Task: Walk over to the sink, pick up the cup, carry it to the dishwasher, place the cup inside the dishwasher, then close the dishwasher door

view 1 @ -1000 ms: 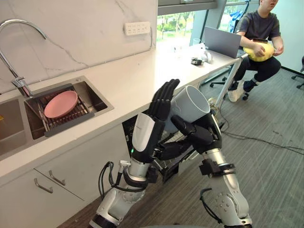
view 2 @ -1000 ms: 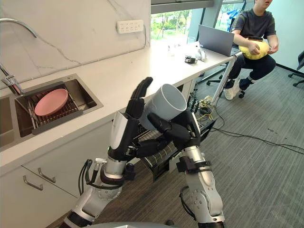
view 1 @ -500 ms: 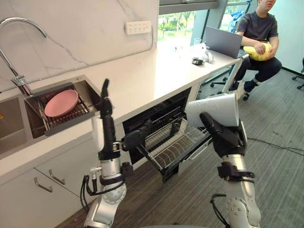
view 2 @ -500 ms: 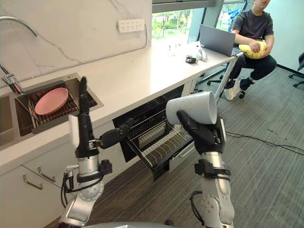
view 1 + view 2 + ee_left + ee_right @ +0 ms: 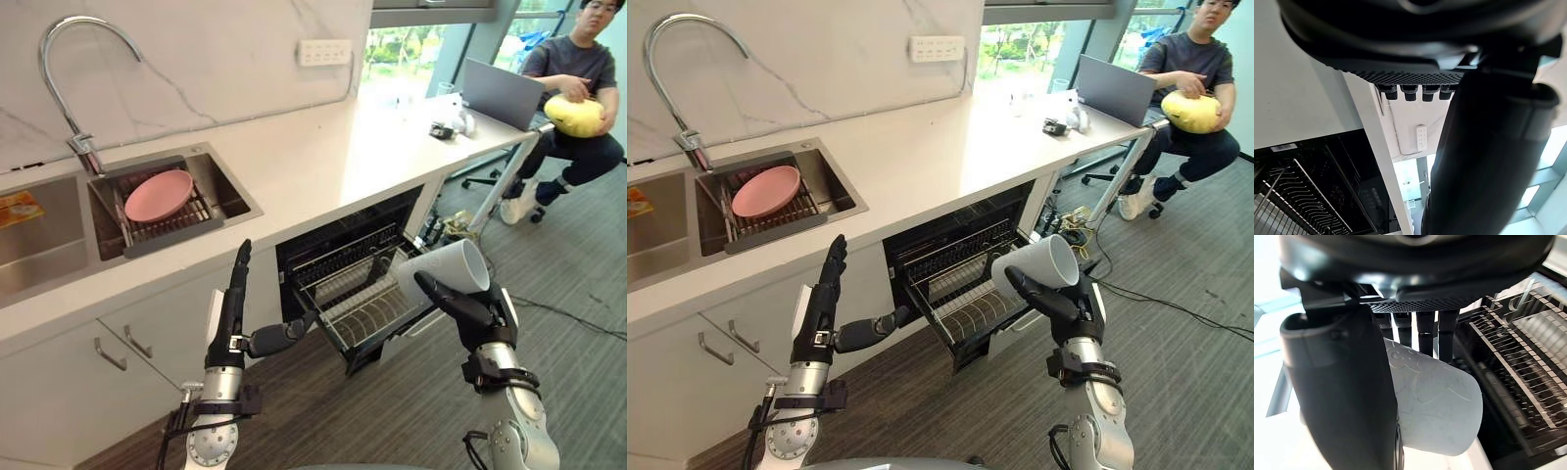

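Cup [image 5: 443, 270] lay on its side in the right hand [image 5: 472, 311], thumb and fingers wrapped round it, in the air by the outer corner of the rack [image 5: 367, 313] pulled out of the open dishwasher [image 5: 343, 240]. Left hand [image 5: 233, 311] was upright beside the dishwasher, fingers straight, holding nothing. Pink plate [image 5: 157, 194] sat in the sink [image 5: 230, 191].

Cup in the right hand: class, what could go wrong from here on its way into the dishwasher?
1. The cup lies on its side in the right hand's pinch; it may slip.
2. It hangs at the pulled-out rack's outer edge; released there, it could drop to the floor.
3. The open left hand, near the rack, might knock it.
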Controlling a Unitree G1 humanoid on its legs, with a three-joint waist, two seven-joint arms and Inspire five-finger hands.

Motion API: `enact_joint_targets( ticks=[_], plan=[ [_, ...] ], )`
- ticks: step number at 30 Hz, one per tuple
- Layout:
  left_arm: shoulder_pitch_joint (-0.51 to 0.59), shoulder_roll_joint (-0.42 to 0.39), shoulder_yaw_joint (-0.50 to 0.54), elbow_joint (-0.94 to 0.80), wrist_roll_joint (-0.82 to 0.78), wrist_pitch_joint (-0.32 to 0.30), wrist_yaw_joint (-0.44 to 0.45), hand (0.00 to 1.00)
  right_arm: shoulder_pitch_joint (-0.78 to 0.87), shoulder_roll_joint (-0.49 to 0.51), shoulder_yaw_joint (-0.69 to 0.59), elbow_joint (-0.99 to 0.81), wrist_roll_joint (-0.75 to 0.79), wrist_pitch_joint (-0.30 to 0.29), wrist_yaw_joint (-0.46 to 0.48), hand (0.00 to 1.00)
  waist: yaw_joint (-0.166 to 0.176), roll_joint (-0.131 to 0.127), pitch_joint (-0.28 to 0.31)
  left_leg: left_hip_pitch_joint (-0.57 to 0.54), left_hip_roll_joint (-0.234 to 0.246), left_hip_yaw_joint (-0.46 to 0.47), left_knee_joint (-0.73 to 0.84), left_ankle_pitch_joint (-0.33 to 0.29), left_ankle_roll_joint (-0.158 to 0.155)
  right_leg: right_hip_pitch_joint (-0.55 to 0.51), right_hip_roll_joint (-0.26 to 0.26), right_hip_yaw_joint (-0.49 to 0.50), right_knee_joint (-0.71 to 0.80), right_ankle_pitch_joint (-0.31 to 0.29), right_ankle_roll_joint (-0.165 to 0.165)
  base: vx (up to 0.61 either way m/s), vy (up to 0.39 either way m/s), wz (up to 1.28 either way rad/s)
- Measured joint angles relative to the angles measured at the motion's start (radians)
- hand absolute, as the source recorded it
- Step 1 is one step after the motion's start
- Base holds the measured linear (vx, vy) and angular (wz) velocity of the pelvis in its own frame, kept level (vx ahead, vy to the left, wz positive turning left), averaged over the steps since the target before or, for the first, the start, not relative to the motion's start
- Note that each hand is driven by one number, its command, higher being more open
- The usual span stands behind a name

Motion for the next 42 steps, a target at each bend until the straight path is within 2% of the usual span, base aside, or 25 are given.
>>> enact_joint_targets(
  ticks=[5,10,14,17,19,24,27,30,32,34,36,37,40,42],
  plan=[
    [0.017,0.004,0.039,0.023,-0.060,0.040,-0.051,1.00,-0.050,-0.025,0.001,0.126,-0.074,0.010,0.002,0.00,0.021,-0.003,0.019,0.002,-0.006,-0.041,0.010,0.002,0.005,0.023,-0.009,-0.046,0.015,-0.004,0.005,-0.02,-0.013,0.24],
    [0.053,0.044,0.056,0.134,-0.076,0.121,-0.095,1.00,-0.128,-0.066,0.028,0.319,-0.124,0.016,-0.025,0.00,0.043,-0.002,0.039,0.003,-0.021,-0.084,0.016,0.011,0.016,0.026,-0.030,-0.083,0.070,-0.038,0.008,-0.07,-0.011,0.25],
    [0.063,0.055,0.061,0.226,-0.099,0.165,-0.095,1.00,-0.188,-0.100,0.052,0.462,-0.152,0.026,-0.053,0.00,0.064,0.000,0.054,-0.005,-0.031,-0.121,0.012,0.025,0.013,0.026,-0.041,-0.116,0.089,-0.052,0.008,-0.07,-0.013,0.29],
    [0.075,0.057,0.087,0.280,-0.094,0.193,-0.055,1.00,-0.242,-0.131,0.088,0.574,-0.191,0.033,-0.085,0.00,0.089,-0.005,0.081,-0.010,-0.031,-0.150,0.010,0.041,0.012,0.027,-0.043,-0.146,0.104,-0.061,0.006,-0.06,-0.033,0.30],
    [0.069,0.059,0.131,0.304,-0.094,0.204,-0.023,1.00,-0.287,-0.152,0.126,0.637,-0.195,0.040,-0.117,0.00,0.104,-0.013,0.105,-0.026,-0.030,-0.169,0.013,0.050,0.008,0.023,-0.042,-0.166,0.105,-0.060,0.005,-0.06,-0.035,0.30],
    [0.027,0.106,0.257,0.310,-0.103,0.233,0.029,1.00,-0.475,-0.203,0.170,0.785,-0.188,0.059,-0.178,0.00,0.172,-0.061,0.200,-0.143,-0.019,-0.207,0.084,0.050,-0.004,-0.034,-0.028,-0.208,0.100,-0.036,-0.011,-0.08,-0.043,0.25],
    [0.014,0.115,0.275,0.310,-0.130,0.243,0.029,1.00,-0.580,-0.262,0.170,0.826,-0.185,0.059,-0.178,0.00,0.188,-0.067,0.242,-0.193,-0.017,-0.214,0.116,0.048,-0.002,-0.065,-0.025,-0.211,0.096,-0.012,-0.012,-0.08,0.002,0.09],
    [0.013,0.115,0.276,0.312,-0.158,0.243,0.029,1.00,-0.668,-0.330,0.170,0.841,-0.171,0.058,-0.168,0.00,0.197,-0.058,0.271,-0.232,0.004,-0.230,0.129,0.042,0.007,-0.092,-0.001,-0.196,0.084,0.053,-0.015,-0.07,0.030,0.05],
    [0.006,0.115,0.275,0.319,-0.171,0.244,0.029,1.00,-0.702,-0.348,0.171,0.868,-0.171,0.058,-0.161,0.00,0.201,-0.054,0.284,-0.236,0.013,-0.233,0.129,0.042,0.006,-0.097,0.007,-0.195,0.085,0.066,-0.024,-0.04,0.021,0.02],
    [-0.011,0.115,0.273,0.323,-0.176,0.244,0.029,1.00,-0.748,-0.381,0.171,0.911,-0.172,0.059,-0.148,0.00,0.208,-0.049,0.304,-0.252,0.012,-0.234,0.129,0.046,0.005,-0.114,0.006,-0.196,0.088,0.066,-0.024,-0.02,0.007,0.01],
    [-0.034,0.112,0.272,0.330,-0.178,0.244,0.029,1.00,-0.790,-0.415,0.171,0.947,-0.174,0.061,-0.145,0.00,0.214,-0.033,0.324,-0.272,0.011,-0.234,0.130,0.053,0.003,-0.133,0.004,-0.198,0.088,0.064,-0.026,0.00,0.000,0.00],
    [-0.055,0.109,0.269,0.338,-0.202,0.243,0.029,1.00,-0.832,-0.450,0.171,0.986,-0.184,0.063,-0.137,0.00,0.217,-0.019,0.346,-0.289,0.005,-0.234,0.129,0.066,-0.004,-0.150,-0.001,-0.201,0.089,0.054,-0.040,-0.02,-0.005,0.03],
    [-0.063,0.108,0.241,0.341,-0.239,0.244,0.033,1.00,-0.895,-0.490,0.170,1.048,-0.223,0.079,-0.120,0.00,0.217,0.010,0.377,-0.314,-0.001,-0.234,0.127,0.085,-0.001,-0.175,-0.009,-0.205,0.090,0.042,-0.045,0.00,-0.004,0.01],
    [-0.063,0.107,0.220,0.343,-0.253,0.245,0.035,1.00,-0.916,-0.498,0.170,1.075,-0.233,0.092,-0.108,0.00,0.217,0.017,0.393,-0.317,-0.004,-0.233,0.128,0.085,-0.002,-0.179,-0.012,-0.206,0.094,0.026,-0.044,0.00,0.000,0.00]
  ],
)
